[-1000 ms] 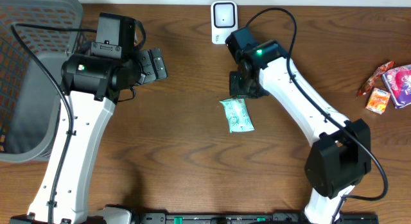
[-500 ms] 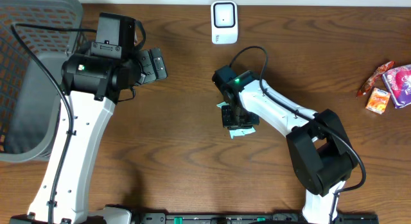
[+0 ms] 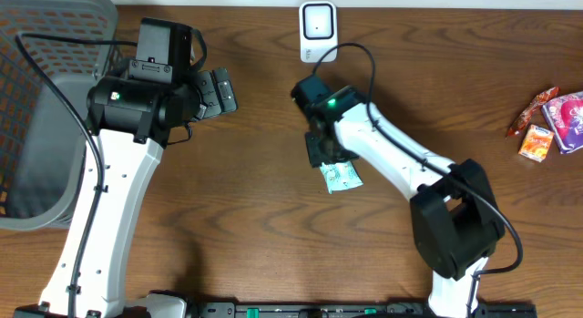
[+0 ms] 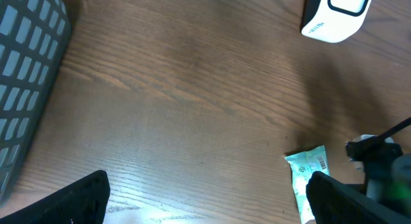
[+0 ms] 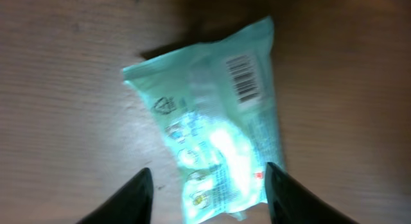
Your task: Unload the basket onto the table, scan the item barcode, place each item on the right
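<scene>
A mint-green packet [image 5: 212, 121] lies flat on the wooden table [image 3: 246, 218], mid-table and just right of centre. The right gripper [image 5: 208, 168] hangs over it with jaws partly spread, one finger on each side of the wrapper, closed on nothing. Only the right wrist camera shows this straddle, along with the printed face turned up and the barcode [image 5: 244, 79] at one corner. From overhead the black gripper body hides the packet's far part and only the near end shows. The left wrist camera catches the barcode end from the side, its own right finger cutting across the rest of the wrapper.

To the left and a little farther off, the left gripper [image 4: 209, 179] hovers with jaws spread wide, nothing between them, well apart from the packet. A grey basket [image 3: 64, 26] fills the far-left corner, and a few bright snack packets [image 3: 547, 122] sit at the right edge. The white scanner [image 3: 317, 31] stands at the far edge, well apart from the packet. From overhead, the right arm [image 3: 392, 154] and its looping black cable [image 3: 369, 67] lie between the two.

The packet's long axis runs roughly near to far, with the barcode end on the far side, toward the scanner.
</scene>
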Tool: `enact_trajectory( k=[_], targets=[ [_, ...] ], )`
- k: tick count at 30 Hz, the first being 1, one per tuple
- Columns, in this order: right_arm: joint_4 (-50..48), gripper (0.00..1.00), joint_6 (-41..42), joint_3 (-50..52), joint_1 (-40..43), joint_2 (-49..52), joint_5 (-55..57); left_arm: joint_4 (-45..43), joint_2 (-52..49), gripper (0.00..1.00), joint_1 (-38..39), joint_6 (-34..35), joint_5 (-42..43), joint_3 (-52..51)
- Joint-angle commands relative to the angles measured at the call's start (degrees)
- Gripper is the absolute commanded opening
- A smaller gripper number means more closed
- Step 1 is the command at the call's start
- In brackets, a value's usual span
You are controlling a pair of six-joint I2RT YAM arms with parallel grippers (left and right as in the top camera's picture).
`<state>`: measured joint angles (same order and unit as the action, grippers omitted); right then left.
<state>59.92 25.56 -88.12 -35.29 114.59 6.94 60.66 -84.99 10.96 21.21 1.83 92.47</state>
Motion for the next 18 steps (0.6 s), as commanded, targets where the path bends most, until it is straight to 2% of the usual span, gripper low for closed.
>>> enact_trajectory(
  k=[1,4,8,13,14,18],
  targets=[
    [-1.11,0.56,-1.22,0.94,-3.43,-0.22,10.36,0.17,-0.24,0.98,-0.17,0.33,0.15,0.02],
    [-4.17,0.66,-1.22,3.17,-5.20,-0.20,12.15,0.17,-0.24,0.98,-0.17,0.33,0.13,0.02],
    [-8.92,0.74,-1.20,7.58,-5.86,-0.17,14.21,0.17,-0.24,0.98,-0.17,0.33,0.15,0.02],
    [-14.95,0.73,-1.18,13.66,-5.86,-0.17,14.60,0.17,-0.24,0.98,-0.17,0.33,0.13,0.02],
    [-15.89,0.69,-1.20,14.58,-5.86,-0.17,14.62,0.17,-0.24,0.98,-0.17,0.33,0.15,0.02],
    [-16.35,0.38,-0.90,15.61,-5.60,-0.17,13.92,0.17,-0.24,0.98,-0.17,0.33,0.13,0.02]
  ],
)
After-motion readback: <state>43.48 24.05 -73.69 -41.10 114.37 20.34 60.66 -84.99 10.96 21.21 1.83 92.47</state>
